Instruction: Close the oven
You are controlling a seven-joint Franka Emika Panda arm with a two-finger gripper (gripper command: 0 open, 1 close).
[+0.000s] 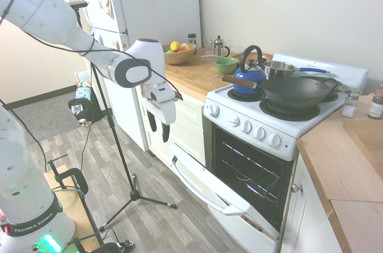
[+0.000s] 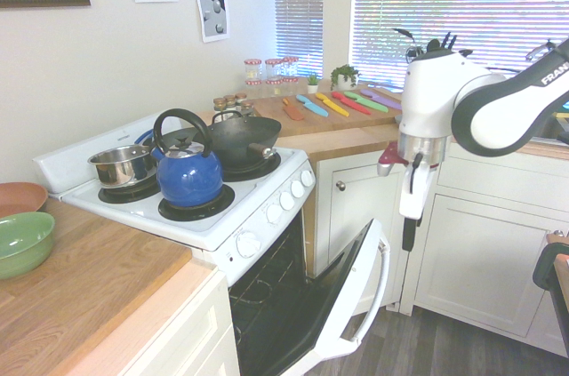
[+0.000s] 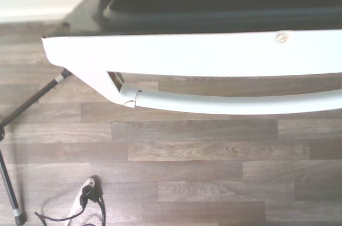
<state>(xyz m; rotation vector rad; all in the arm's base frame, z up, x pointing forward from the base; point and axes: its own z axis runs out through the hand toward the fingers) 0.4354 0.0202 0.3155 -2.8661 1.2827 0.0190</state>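
Gripper (image 1: pixel 158 127): open, with a visible gap between the two dark fingers (image 1: pixel 166 133), both pointing down; nothing between them, nothing in hold. White oven (image 1: pixel 245 118): beyond the gripper on the side away from the arm base, well within the scene of both exterior views. Oven door (image 2: pixel 345 305): part-lowered and slanting, neither flat nor shut, lower than the fingertips and apart from them. White bar handle (image 1: pixel 197 192): on the outer face of the door, below gripper height, untouched; bowed bar, also in the wrist view alongside the door's edge. Dark interior with wire racks (image 1: pixel 251 169): exposed, beyond the door from the gripper. Row of white round knobs (image 1: pixel 246 127): on the front panel, farther off than the door handle. Atop the range, beyond the knobs: blue kettle (image 2: pixel 189 179) with black handle, dark wok (image 1: pixel 296 93), and steel saucepan (image 2: pixel 123 167) with blue handle, all on black coil burners. Cream cabinet drawers (image 1: pixel 187 126): just behind the gripper in the first exterior view. Wooden countertop (image 1: pixel 191 76): beyond and above the fingertips, bearing green bowl (image 1: pixel 226 65) and fruit bowl (image 1: pixel 178 57). Wood-look floor (image 3: pixel 203 170): below the gripper.
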